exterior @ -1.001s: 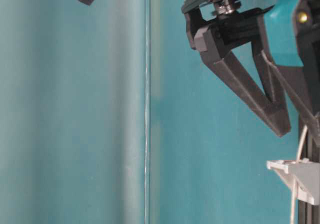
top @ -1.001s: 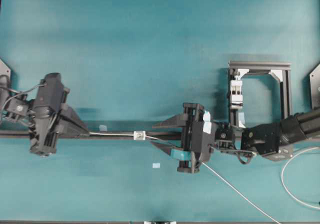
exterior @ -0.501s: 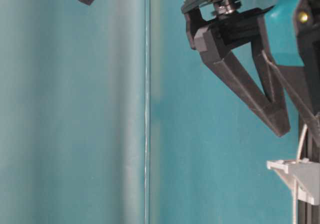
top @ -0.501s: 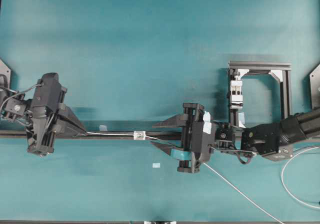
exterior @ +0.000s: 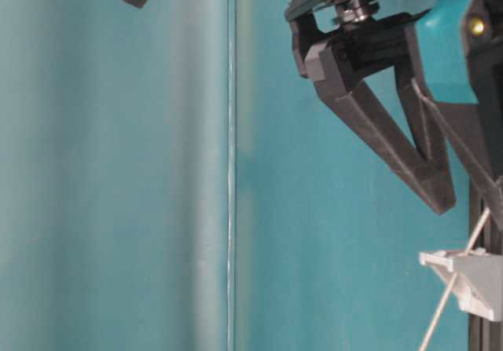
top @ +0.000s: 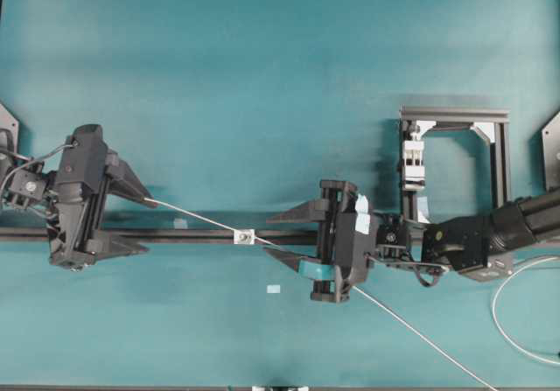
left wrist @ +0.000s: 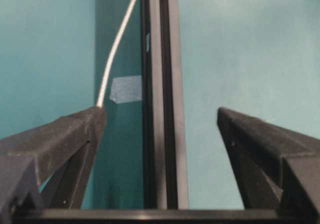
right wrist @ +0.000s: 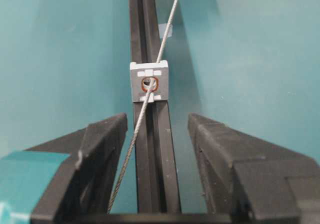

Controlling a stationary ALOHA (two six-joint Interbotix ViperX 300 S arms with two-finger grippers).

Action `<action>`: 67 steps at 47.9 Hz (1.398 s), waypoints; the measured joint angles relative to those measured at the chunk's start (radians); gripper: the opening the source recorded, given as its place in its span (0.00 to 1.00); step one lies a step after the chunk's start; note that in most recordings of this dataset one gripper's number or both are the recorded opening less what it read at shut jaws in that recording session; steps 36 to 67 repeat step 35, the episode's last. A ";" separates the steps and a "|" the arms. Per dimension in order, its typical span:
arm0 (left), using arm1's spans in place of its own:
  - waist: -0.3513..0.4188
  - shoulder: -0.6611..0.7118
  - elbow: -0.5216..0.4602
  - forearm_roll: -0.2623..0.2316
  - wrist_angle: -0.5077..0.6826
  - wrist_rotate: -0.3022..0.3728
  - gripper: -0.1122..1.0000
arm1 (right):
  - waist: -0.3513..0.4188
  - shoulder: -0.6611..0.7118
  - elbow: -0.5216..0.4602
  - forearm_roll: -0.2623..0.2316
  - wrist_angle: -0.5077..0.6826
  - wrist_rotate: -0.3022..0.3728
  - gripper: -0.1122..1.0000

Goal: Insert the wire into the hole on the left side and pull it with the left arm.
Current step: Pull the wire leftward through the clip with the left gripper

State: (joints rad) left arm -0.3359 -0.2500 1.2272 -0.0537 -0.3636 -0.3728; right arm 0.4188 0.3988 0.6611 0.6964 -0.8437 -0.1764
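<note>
The thin grey wire (top: 192,217) runs through the hole (right wrist: 148,82) in the small white block (top: 245,235) on the black rail. From the block it slants up-left, and its tip rests against one fingertip (left wrist: 95,115) of my left gripper (top: 143,223). That gripper is open, its two fingers wide apart either side of the rail. My right gripper (top: 268,235), with the teal band, is open just right of the block. The wire (right wrist: 129,149) passes loosely between its fingers. In the table-level view the wire (exterior: 444,304) slants past the block (exterior: 464,276).
The black rail (top: 184,235) crosses the teal table from left to right. Pale-blue tape pieces lie beside it (top: 180,223) and nearer the front (top: 273,289). An aluminium frame (top: 455,115) stands at the right. The wire's slack trails to the front right (top: 420,334).
My left gripper has opened; it was shut on the wire's end. The wire left of the block has swung away from the rail and now runs slanted. The right gripper has not moved.
</note>
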 measured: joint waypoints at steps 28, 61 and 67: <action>0.081 -0.097 0.025 0.005 0.002 0.084 0.81 | -0.017 -0.086 0.064 -0.002 0.000 -0.026 0.67; 0.098 -0.121 0.038 0.005 0.000 0.106 0.80 | -0.037 -0.104 0.089 -0.002 0.000 -0.026 0.67; 0.098 -0.121 0.038 0.005 0.000 0.106 0.80 | -0.037 -0.104 0.089 -0.002 0.000 -0.026 0.67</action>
